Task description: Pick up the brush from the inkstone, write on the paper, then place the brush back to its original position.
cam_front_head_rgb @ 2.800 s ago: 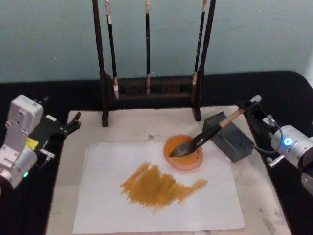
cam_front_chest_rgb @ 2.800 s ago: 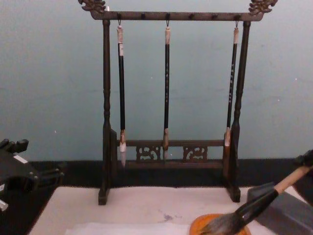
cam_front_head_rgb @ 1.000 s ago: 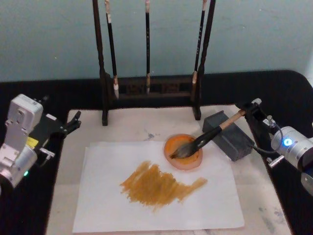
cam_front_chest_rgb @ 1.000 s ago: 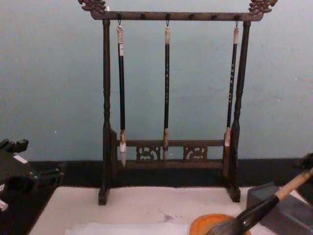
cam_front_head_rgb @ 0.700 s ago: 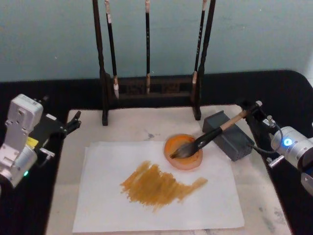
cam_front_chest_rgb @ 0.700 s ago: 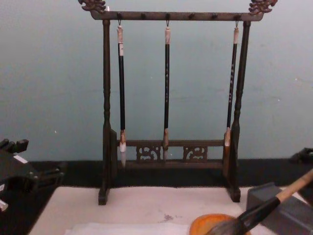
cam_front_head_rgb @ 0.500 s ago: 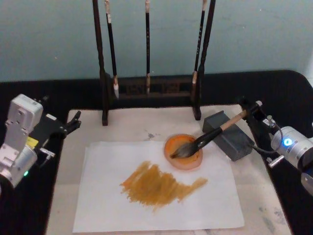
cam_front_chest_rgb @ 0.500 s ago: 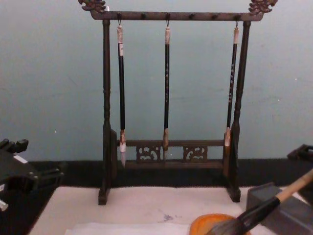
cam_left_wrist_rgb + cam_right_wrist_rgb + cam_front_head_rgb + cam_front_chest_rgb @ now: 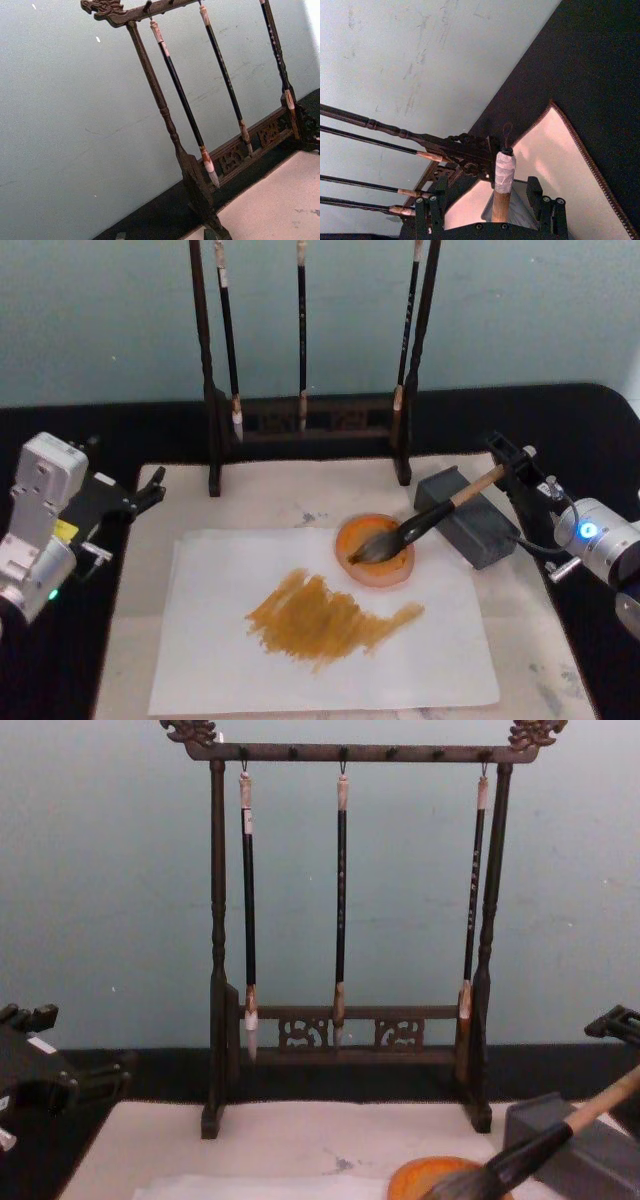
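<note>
Brush (image 9: 415, 525): is lying aslant with its bushy bristles resting in the inkstone (image 9: 372, 576). Its black section is rising to the right, and its tan handle is leaning across the grey block (image 9: 482, 532) just right of the inkstone.

Inkstone: is sitting on the paper (image 9: 240, 665), touching only the bristles.

Paper: is lying flat under the inkstone and spreading out to the inkstone's left and toward the robot. It is carrying a broad patch of ochre strokes (image 9: 320, 618) just left of and nearer than the inkstone.

Right claw (image 9: 511, 458): is hovering to the right of the inkstone, past the grey block, at the handle's far end. In the right wrist view its fingers (image 9: 534, 192) are standing spread on either side of the tape-wrapped handle tip (image 9: 504, 172). A gap is showing on both sides, so it is pinching nothing.

Left claw (image 9: 150, 490): is hanging well to the left of the inkstone, at the edge of the cream mat (image 9: 270, 495) over the black table (image 9: 560, 420). Its fingers are spread and holding nothing.

Brush rack (image 9: 300, 425): is standing behind the inkstone on the mat's far edge, with three thin brushes (image 9: 341, 900) dangling from its top bar.
</note>
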